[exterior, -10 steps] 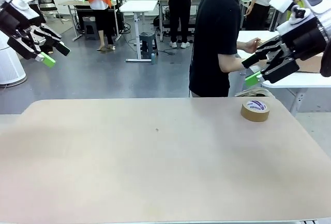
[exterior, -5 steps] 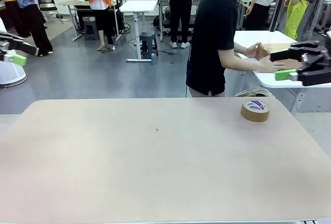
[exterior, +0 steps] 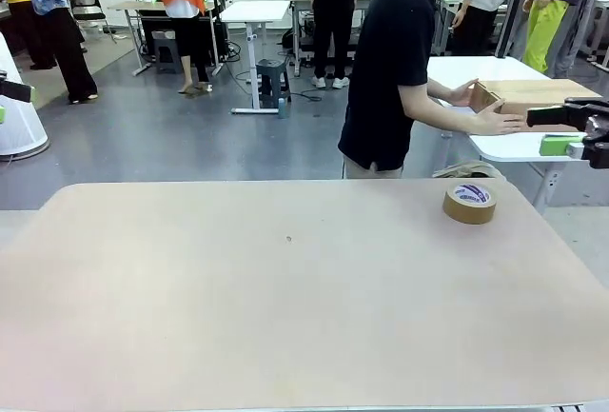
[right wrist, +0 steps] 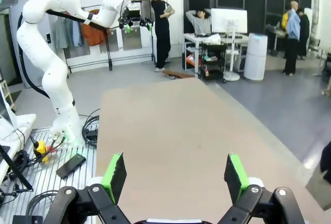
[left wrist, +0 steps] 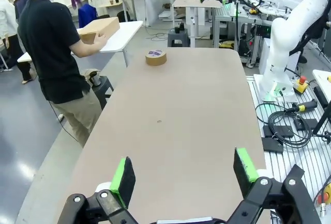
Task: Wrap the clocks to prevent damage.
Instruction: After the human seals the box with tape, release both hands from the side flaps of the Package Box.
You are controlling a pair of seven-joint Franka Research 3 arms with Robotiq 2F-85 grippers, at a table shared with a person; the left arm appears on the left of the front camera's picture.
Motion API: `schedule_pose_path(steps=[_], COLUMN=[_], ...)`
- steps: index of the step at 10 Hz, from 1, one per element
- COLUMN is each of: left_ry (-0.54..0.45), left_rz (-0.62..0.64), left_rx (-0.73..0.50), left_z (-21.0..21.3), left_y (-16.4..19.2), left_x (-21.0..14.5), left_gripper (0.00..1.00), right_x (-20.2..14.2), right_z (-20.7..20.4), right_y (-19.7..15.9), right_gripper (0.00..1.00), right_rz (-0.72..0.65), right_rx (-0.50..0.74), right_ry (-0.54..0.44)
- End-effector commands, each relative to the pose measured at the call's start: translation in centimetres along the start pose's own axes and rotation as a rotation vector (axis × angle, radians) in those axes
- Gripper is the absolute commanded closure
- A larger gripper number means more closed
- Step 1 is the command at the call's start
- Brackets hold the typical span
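Note:
The clocks are out of view. My left gripper hangs open over the near end of the beige table, nothing between its green pads; in the front view it barely shows at the left edge. My right gripper is open too, empty above the table, and it sits at the right edge of the front view. A person in a black shirt stands at the far side with both hands on a cardboard box.
A roll of brown tape lies on the table's far right. The box rests on a white side table behind it. The right arm's white base stands beside the table, with cables on the metal plate around it.
Both arms have swung outward, the left to the picture's left edge and the right to the right edge. The person has put both hands on the box.

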State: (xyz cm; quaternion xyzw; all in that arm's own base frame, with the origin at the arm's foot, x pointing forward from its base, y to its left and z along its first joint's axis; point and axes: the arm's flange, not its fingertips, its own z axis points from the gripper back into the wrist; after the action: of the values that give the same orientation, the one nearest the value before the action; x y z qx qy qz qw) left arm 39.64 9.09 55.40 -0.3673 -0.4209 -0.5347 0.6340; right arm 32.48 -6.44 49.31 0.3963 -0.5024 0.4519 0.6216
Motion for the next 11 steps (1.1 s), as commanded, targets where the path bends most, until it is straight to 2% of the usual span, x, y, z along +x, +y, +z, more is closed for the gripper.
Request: schedule_pose_path(steps=[1,3,4,11], left_ry=[0.013,0.055,0.013,0.013], left_rz=[-0.024,-0.017,-0.003,-0.003], left_rx=[-0.017,-0.043,-0.026,-0.026], left_z=[-1.2,-1.5,-1.2,-1.2], left_y=[0.8,1.3,0.5,0.5], left_x=[-0.3,-1.0,-0.3,-0.3], left_gripper=[0.0,0.0,0.0,0.0], right_x=[2.1,2.8,1.3,1.3], right_z=[-0.8,-1.2,-1.3,-1.3], right_y=[0.2,-0.1,-0.1,-0.1], right_gripper=[0.0,0.0,0.0,0.0], right_rz=[-0.051,-0.064,-0.037,-0.037], right_rx=[0.033,0.044,0.019,0.019], right_ry=[0.068,0.09,0.052,0.052])
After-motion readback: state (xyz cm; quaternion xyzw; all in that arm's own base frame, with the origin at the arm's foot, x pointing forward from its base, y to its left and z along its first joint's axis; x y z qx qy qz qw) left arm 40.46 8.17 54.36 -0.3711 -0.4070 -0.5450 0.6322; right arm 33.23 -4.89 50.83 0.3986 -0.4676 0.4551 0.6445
